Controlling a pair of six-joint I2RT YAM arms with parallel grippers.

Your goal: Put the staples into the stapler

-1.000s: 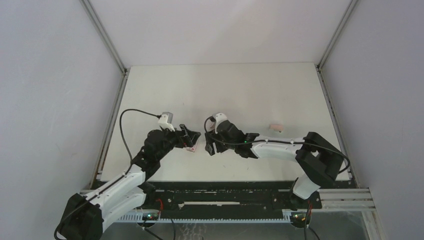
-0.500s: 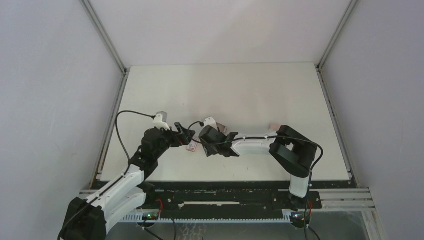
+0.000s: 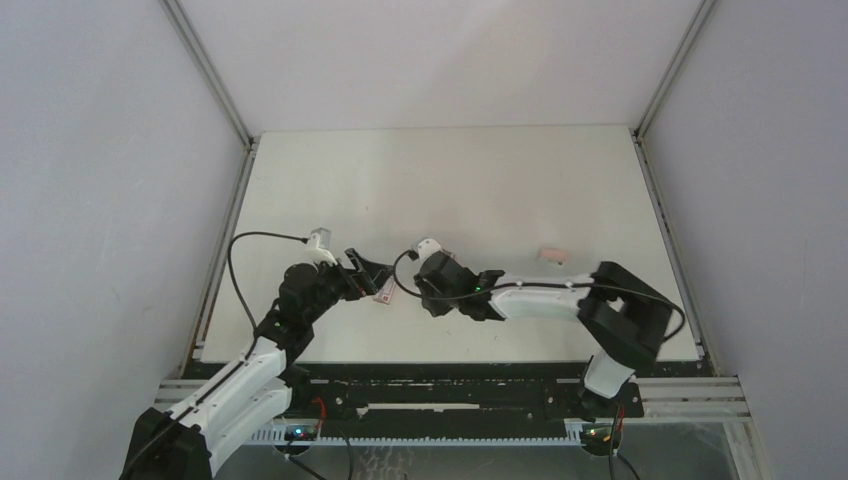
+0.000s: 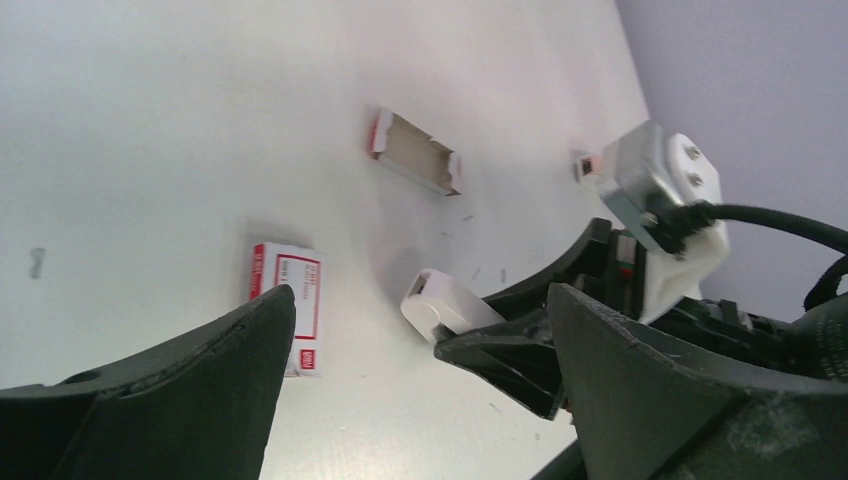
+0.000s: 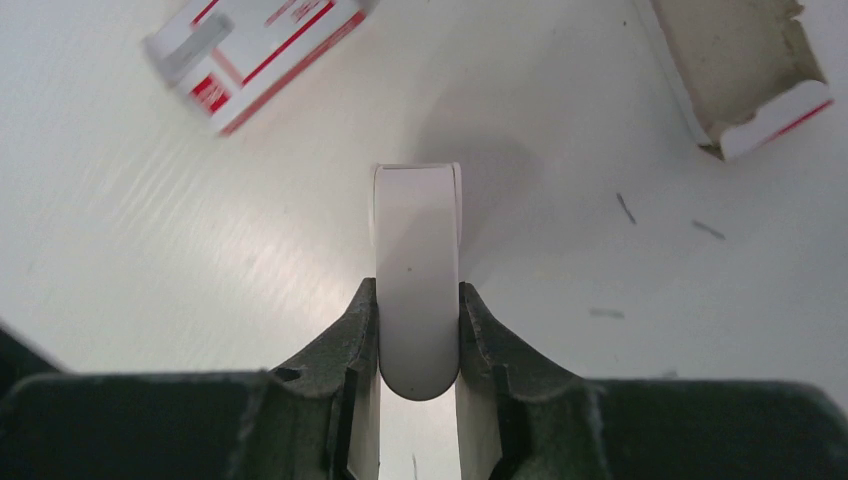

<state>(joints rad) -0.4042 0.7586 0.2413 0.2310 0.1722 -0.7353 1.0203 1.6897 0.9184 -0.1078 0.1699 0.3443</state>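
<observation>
Well, the right pincer (image 5: 418, 295) is pinching the stapler (image 5: 417, 250), one finger on each flank. The jaws stand only as far apart as the body is wide, with its rounded end between them and its squarer end sticking out over the tabletop (image 5: 150, 250). Whether the stapler rests on the tabletop or hangs just above it, I cannot tell. It is white, smooth and plastic-looking, a narrow bar with a faint seam along one edge. The fingers (image 5: 345, 340) are dark and matt, curve inward to their tips and look slightly grainy.

The left pincer (image 4: 420, 295) is spread wide and holds nothing; its two black fingers (image 4: 200, 390) are thick and curved, with pale scuffing along their edges. Between them, in the left wrist view, the stapler's free end shows just beside the staple box (image 4: 290, 305).

That box is a small cardboard carton, white with red borders and print, lying flat. A torn carton tray (image 4: 415, 150) lies farther off — bare brown card inside, white and red at its ragged ends. A few loose staples (image 5: 625, 207) lie scattered as thin dark slivers on the tabletop, which is white, smooth and faintly streaked. From above, both pincers meet left of centre, toward the near edge.
</observation>
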